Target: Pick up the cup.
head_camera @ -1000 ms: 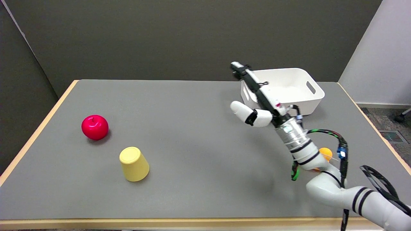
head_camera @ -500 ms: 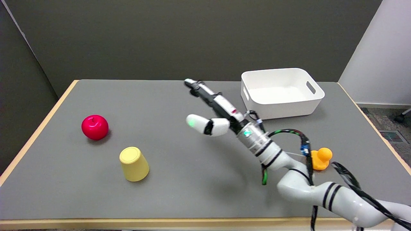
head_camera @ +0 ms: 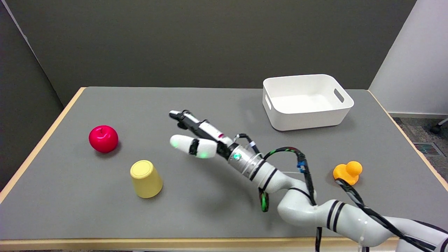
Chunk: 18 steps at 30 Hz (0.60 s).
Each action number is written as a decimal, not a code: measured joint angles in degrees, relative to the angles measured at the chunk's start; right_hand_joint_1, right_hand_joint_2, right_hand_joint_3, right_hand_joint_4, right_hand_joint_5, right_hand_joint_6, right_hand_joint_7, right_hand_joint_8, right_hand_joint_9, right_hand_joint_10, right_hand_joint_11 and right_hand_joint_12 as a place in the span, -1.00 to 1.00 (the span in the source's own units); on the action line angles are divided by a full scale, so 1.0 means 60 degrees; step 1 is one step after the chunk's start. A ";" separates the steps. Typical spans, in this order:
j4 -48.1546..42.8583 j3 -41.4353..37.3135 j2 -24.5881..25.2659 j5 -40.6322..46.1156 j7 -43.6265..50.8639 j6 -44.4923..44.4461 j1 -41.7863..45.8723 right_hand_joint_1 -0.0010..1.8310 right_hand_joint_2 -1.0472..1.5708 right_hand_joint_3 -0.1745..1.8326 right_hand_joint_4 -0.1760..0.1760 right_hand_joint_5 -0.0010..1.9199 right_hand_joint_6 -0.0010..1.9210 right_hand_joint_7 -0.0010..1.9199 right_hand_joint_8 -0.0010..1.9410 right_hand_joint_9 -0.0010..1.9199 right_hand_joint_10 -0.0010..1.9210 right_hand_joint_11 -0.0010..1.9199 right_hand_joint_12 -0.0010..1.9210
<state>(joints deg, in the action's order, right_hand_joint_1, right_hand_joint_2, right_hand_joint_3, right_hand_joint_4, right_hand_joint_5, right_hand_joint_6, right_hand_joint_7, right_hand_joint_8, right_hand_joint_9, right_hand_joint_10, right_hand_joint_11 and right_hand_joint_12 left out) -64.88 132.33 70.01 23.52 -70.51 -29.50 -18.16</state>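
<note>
A yellow cup [head_camera: 146, 179] stands upside down on the grey table [head_camera: 217, 105], near the front left. My right hand [head_camera: 196, 136] hangs in the air to the right of the cup and a little behind it, apart from it. Its fingers are stretched out toward the left with the thumb spread below them, and it holds nothing. The white arm reaches in from the lower right.
A red apple [head_camera: 103, 138] lies left of the cup, further back. A white bin [head_camera: 306, 100] stands at the back right. An orange toy duck [head_camera: 347, 172] sits at the right, close behind the arm's cables.
My right hand has swept left and down from in front of the white bin to near the cup, and the arm has stretched out low over the table. Cup, apple and bin have stayed put.
</note>
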 measured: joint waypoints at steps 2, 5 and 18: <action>0.0095 0.0135 0.0176 -0.0020 -0.0015 0.0185 -0.0077 -0.67 0.23 0.02 -0.58 -0.98 -0.75 -1.00 -0.86 -1.00 -0.94 -1.00 -0.59; 0.0213 0.0288 0.0383 -0.0027 -0.0032 0.0412 -0.0167 -0.68 0.22 0.03 -0.58 -0.99 -0.77 -1.00 -0.89 -1.00 -0.94 -1.00 -0.61; 0.0487 0.0709 0.0953 -0.0047 -0.0072 0.1000 -0.0350 -0.68 0.22 0.04 -0.54 -0.98 -0.79 -1.00 -0.91 -1.00 -0.95 -1.00 -0.62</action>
<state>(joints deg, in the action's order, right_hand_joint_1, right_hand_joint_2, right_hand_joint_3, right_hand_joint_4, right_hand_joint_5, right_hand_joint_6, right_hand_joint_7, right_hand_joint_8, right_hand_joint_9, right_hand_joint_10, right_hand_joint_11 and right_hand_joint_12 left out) -61.95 136.58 75.73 23.24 -70.94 -23.50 -20.26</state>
